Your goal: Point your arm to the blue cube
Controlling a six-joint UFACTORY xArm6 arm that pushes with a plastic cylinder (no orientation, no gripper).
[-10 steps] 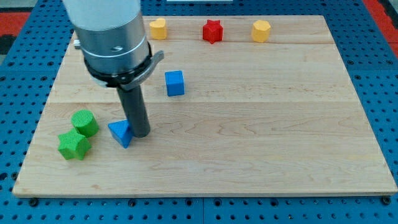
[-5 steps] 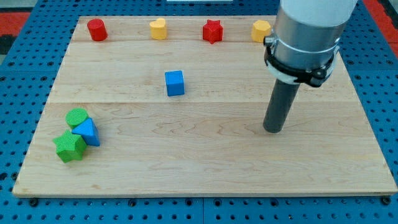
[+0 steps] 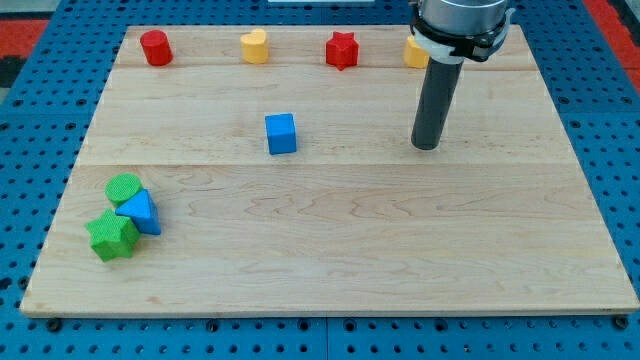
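Edges and room: my tip [image 3: 427,146] stood on the pale wooden board [image 3: 330,250], in its upper right part. The board's top edge lay not far above the tip, its right edge further off to the tip's right, and bare wood ran wide below the tip down to the bottom edge.
Lane to the left: between the tip and the small blue cube [image 3: 281,133] the wood showed nothing in the way.
Surface and surroundings: the light-grained board lay on a blue perforated table [image 3: 20,180], which framed it on all sides in the view.
Blue cube: it sat well apart from the tip, to the tip's left, at much the same height in the view, touching nothing.
Tool: a plain dark rod, no jaws to open or close, touching no block and holding nothing; the tip rested on bare wood.
Top row: above the tip, a yellow block [image 3: 414,50] was half hidden behind the rod's collar; further left ran a red star-shaped block [image 3: 342,49], a yellow heart-like block [image 3: 255,45] and a red cylinder [image 3: 154,46].
Far cluster: way off to the tip's lower left, a green cylinder [image 3: 123,187], a blue triangular block [image 3: 141,211] and a green star-shaped block [image 3: 112,234] huddled touching one another.
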